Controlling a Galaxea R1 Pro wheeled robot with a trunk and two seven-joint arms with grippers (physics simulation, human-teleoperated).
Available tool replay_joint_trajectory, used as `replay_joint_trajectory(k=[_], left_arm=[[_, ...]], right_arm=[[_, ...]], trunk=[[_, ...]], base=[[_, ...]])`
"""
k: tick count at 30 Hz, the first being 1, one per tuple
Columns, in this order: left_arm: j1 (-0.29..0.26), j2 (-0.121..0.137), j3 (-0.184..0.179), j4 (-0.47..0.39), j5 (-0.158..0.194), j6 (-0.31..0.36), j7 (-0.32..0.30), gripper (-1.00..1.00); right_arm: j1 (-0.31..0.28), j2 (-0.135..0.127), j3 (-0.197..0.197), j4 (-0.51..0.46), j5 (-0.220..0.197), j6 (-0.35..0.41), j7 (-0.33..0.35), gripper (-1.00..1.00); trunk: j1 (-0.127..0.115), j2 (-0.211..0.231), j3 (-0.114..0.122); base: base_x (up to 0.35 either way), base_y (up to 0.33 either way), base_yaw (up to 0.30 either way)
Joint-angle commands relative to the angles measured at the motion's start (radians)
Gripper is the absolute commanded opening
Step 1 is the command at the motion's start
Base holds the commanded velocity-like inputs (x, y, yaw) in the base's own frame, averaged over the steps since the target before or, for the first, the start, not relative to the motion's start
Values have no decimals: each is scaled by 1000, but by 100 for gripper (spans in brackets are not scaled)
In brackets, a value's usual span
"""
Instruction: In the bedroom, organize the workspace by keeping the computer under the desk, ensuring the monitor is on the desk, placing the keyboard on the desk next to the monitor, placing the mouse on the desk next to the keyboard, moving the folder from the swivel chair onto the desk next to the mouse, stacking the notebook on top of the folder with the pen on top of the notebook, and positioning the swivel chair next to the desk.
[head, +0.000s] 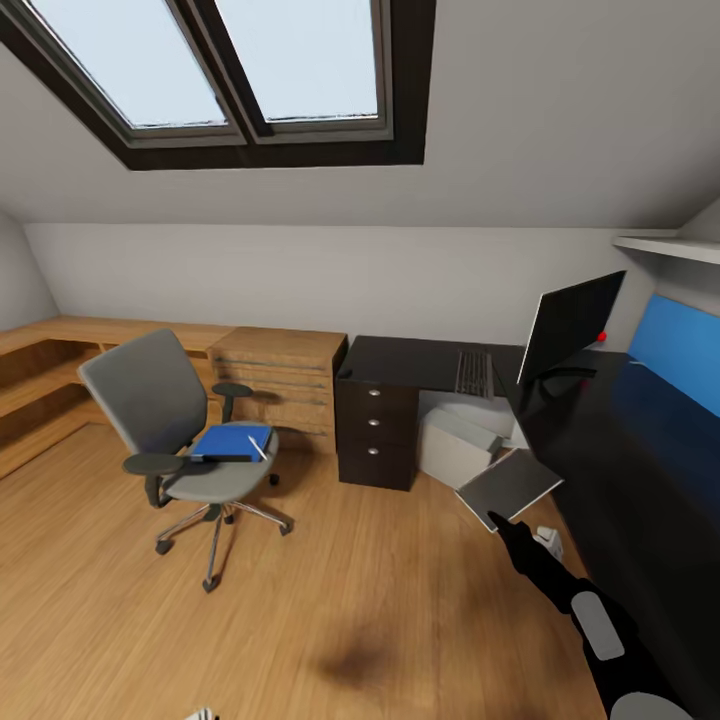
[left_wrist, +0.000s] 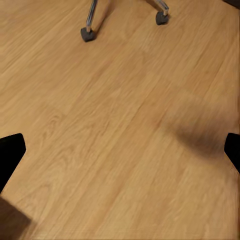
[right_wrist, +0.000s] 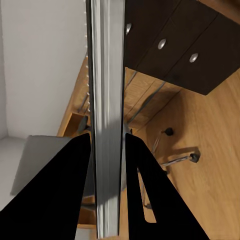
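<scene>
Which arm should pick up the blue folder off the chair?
Left. The left pincer is open and empty above the floor near the chair's casters; the right pincer is shut on a thin grey pad.

skylights overhead | wooden drawer chest beside wooden bench | blue wall panel

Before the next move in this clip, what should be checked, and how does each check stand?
1. Right gripper holding the notebook: ok, fingers shut on its edge.
2. Folder on the desk: not ok, it lies on the swivel chair seat, with the pen at its edge.
3. Keyboard on the desk beside the monitor: ok.
4. Computer under the desk: ok.
5. Left gripper free: ok, open above the floor.
6. Mouse beside the keyboard: cannot tell.
</scene>
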Motion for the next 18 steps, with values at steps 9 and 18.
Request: replay_joint_trajectory(k=[9, 18], left_arm=[[-1, -1, -10, 2, 10, -6, -6, 100], [-1, -1, -10, 2, 10, -4, -7, 100]], right_arm=[[-1, 0, -3, 20, -6, 9, 9, -100], [-1, 3, -3, 22, -7, 10, 11, -100]], trunk=[[0, -1, -1], [0, -1, -1]], base=[[287, 0, 0], [280, 0, 0]])
